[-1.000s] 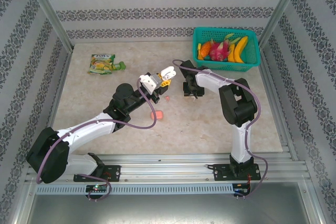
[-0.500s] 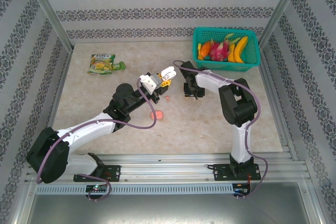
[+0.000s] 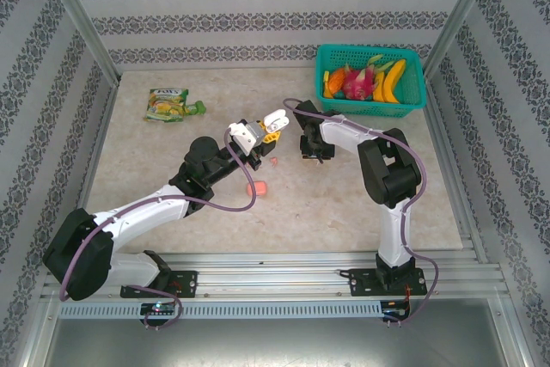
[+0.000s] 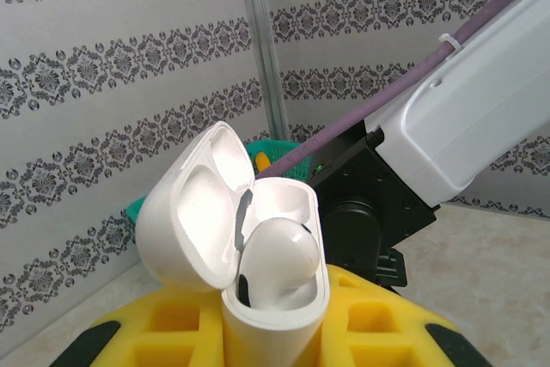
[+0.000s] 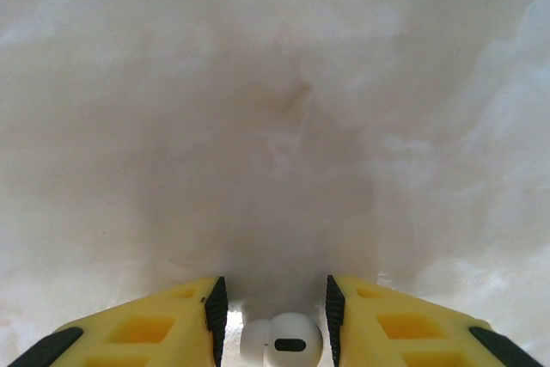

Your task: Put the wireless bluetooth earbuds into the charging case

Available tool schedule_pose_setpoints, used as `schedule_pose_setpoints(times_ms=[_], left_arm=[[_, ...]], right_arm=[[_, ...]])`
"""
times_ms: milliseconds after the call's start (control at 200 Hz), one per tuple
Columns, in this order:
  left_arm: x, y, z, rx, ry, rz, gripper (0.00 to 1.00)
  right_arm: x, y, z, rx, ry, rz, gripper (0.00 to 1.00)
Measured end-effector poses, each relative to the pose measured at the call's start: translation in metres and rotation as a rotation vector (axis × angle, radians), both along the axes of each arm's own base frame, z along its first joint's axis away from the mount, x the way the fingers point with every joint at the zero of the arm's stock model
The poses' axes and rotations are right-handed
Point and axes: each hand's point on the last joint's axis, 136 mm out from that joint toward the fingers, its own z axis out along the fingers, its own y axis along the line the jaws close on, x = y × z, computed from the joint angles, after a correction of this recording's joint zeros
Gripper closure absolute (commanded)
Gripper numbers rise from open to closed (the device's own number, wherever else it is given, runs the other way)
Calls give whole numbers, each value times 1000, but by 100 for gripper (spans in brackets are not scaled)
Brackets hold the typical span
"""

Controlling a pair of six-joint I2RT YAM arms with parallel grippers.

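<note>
Open tabletop [image 3: 331,205] front right, basket [image 3: 371,106] blocking far right corner

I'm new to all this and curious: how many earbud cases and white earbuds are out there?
Cases: 2 (white case, lid open; pink case on the table)
White earbuds: 2 (seated earbud in the white case; loose earbud between the right tool's fingers)
Total: 4
</note>
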Motion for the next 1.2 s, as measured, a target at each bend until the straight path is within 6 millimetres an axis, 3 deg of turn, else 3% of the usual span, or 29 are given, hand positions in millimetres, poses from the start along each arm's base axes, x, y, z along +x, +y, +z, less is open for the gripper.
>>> schedule_pose_setpoints(times_ms=[200,729,824,929,1199], left_arm=[[0,0,0,0,0,0,100],[0,0,-1,0,6,-4,100],[0,0,-1,-1,6,-4,100],[0,-1,-1,0,12,-4,100],[0,-1,0,-1,16,-8,100]], right_arm=[[-1,0,-1,6,-8,-3,62],[-2,3,0,41,-57,-15,74],[-4,2,0,44,-65,-16,72],[-6,0,0,45,-66,-21,60],[-10,1,0,50,-56,28,55]])
